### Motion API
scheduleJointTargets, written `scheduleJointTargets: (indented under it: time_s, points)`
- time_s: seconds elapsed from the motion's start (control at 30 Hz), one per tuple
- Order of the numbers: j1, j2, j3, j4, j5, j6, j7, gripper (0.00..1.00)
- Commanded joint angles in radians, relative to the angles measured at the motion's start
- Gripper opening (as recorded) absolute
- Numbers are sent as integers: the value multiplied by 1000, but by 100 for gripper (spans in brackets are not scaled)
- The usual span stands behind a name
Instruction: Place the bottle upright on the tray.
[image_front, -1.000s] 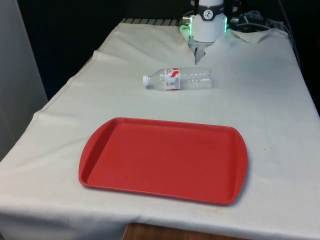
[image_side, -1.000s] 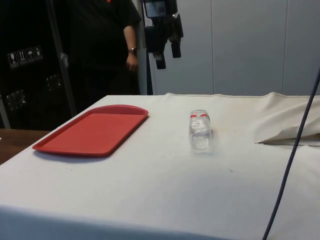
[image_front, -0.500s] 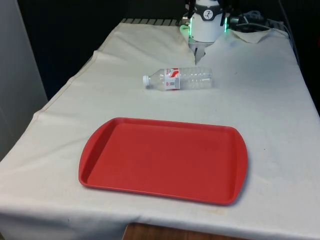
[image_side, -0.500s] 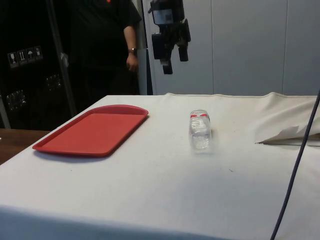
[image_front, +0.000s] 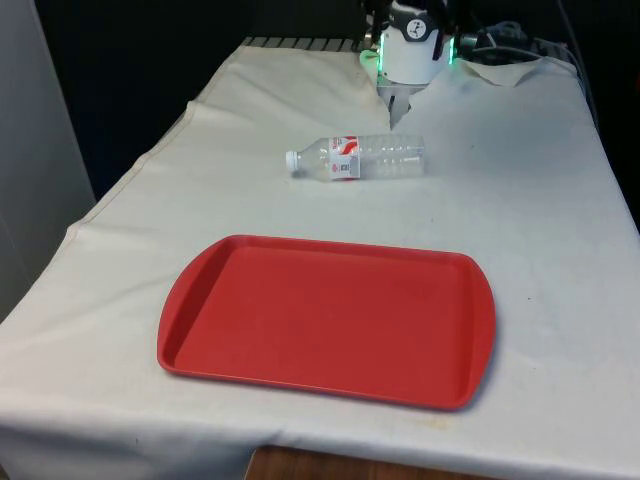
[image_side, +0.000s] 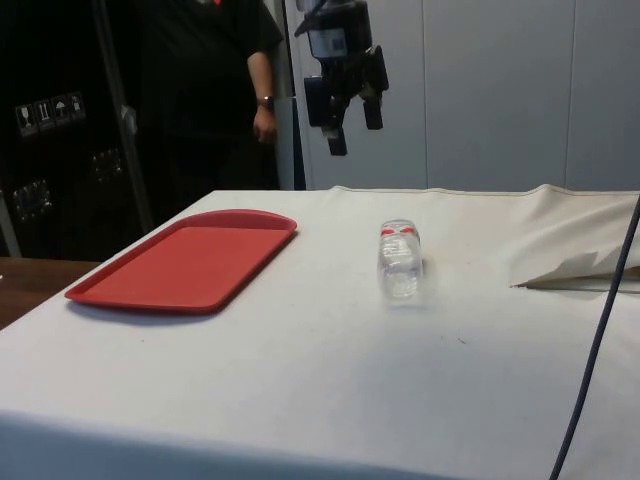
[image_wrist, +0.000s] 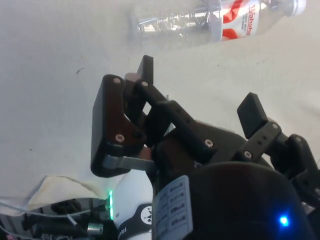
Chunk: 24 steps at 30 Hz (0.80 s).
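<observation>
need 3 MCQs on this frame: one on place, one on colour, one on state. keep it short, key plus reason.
1. Where is the bottle?
A. on the cloth beyond the tray
B. on the tray
C. in the gripper

2. What colour is the tray?
A. blue
B. red
C. white

3. How is the gripper?
A. shut on the bottle
B. resting on the tray
C. open, in the air above the table

Key:
1 A, it lies on its side on the white cloth, apart from the tray.
2 B, red in the front and side views.
3 C, the side view shows its fingers apart, holding nothing, well above the cloth.
</observation>
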<state>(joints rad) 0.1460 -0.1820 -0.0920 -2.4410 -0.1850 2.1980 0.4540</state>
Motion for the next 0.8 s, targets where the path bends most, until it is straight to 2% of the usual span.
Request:
scheduleJointTargets:
  time_s: [0.0,0.03,0.07,0.1,0.27,0.37,0.6,0.63,0.67,0.77]
  points:
    - [-4,-2,-1,-8,-8,16,11,100]
    - [-7,-2,-2,-10,-8,18,12,100]
    - [-4,0,-1,-3,0,1,5,100]
    - [-8,-2,-3,-12,-9,19,14,100]
    - [-15,-6,-8,-26,-8,30,19,100]
    - [-14,0,-8,-22,0,24,10,100]
    - [-18,-4,-4,-34,-12,39,26,100]
    - [-14,0,-5,-25,0,26,15,100]
    - [-19,-5,-5,-37,-12,41,29,100]
    - [-21,-3,-8,-48,-16,55,43,100]
